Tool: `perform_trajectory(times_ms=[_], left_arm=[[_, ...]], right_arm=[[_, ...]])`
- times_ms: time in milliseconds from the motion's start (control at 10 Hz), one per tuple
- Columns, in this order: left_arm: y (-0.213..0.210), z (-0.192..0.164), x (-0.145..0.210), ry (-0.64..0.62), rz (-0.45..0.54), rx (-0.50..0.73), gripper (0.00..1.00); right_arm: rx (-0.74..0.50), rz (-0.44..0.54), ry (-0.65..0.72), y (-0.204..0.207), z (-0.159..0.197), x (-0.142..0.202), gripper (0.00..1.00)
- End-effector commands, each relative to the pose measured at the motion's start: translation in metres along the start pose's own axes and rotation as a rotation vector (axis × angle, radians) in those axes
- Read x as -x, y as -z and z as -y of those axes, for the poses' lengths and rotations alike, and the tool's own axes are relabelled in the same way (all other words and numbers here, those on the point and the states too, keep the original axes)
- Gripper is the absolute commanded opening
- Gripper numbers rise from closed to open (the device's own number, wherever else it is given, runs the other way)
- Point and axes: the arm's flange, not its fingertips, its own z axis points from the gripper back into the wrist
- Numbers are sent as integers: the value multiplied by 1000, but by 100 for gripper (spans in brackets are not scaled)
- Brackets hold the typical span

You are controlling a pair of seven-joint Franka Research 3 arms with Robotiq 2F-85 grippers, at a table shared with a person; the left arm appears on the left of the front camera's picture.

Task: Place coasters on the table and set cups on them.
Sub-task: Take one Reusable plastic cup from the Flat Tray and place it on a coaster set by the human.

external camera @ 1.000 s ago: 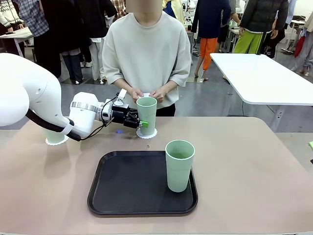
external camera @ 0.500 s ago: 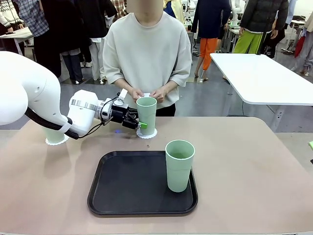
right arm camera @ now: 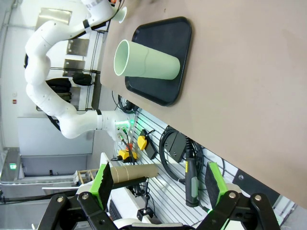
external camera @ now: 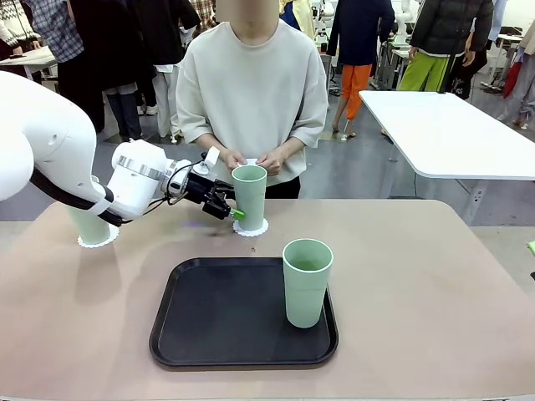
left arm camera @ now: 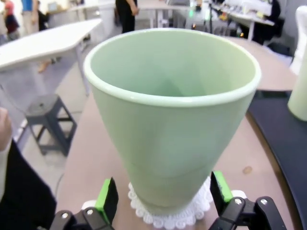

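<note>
A mint-green cup (external camera: 249, 195) stands upright on a lacy white coaster (external camera: 251, 227) at the far middle of the beige table (external camera: 435, 284). My left gripper (external camera: 231, 210) is open just left of it. In the left wrist view the green pads (left arm camera: 108, 197) flank the base of that cup (left arm camera: 172, 120) on its coaster (left arm camera: 165, 218), gripping nothing. A second cup (external camera: 90, 225) stands on a coaster (external camera: 99, 241) at the far left, partly hidden by my arm. The third cup (external camera: 307, 282) stands on the black tray (external camera: 217, 326). My right gripper (right arm camera: 159, 183) is open and holds nothing.
The person stands at the far edge holding a small white disc (external camera: 249, 161) in both hands just behind the middle cup. A white table (external camera: 451, 134) stands at the back right. The right wrist view looks sideways across the table (right arm camera: 240, 96) at the tray (right arm camera: 160, 52).
My left arm has turned a little and shifted slightly to the left at the middle cup, which stays on its coaster. Nothing else has moved.
</note>
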Motion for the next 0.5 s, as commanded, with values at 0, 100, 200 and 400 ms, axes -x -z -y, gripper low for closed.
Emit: perform_trajectory(times_ms=[0, 100, 200, 400], left_arm=[[-12, 16, -11, -16, -109, -15, 100], [-17, 18, -13, -14, -131, -21, 100], [-22, 22, -15, -17, -180, -33, 100], [-41, 39, -31, -6, -295, -47, 100]], right_arm=[[-21, 9, -14, 2, 2, -1, 100], [-21, 9, -14, 2, 2, -1, 100], [-21, 9, -14, 2, 2, -1, 100], [-21, 9, -14, 2, 2, -1, 100]])
